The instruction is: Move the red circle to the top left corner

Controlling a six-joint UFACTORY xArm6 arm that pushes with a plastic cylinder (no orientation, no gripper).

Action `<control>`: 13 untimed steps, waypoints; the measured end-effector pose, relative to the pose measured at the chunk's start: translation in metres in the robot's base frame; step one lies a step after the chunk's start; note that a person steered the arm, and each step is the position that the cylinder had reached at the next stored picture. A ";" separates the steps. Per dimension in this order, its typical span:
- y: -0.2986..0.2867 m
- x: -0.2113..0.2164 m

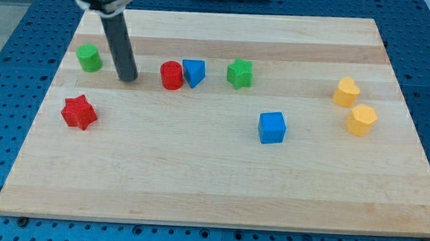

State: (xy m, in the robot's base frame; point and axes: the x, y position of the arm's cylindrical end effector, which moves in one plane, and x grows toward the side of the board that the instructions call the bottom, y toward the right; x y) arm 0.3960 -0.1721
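Observation:
The red circle (171,75) lies on the wooden board (219,173) in the upper left-middle, touching a blue triangular block (193,72) on its right. My tip (128,78) rests on the board a little to the left of the red circle, with a gap between them. The rod rises from the tip toward the view's top left. A green round block (89,57) sits left of the tip.
A red star (78,112) lies below and left of the tip. A green star (239,73) sits right of the blue triangular block. A blue cube (271,128) is near the middle. Two yellow blocks (346,92) (361,120) sit at the right.

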 end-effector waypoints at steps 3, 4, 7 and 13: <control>0.082 0.036; 0.075 -0.014; 0.063 -0.045; 0.145 -0.112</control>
State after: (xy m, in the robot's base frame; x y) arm 0.2841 -0.0273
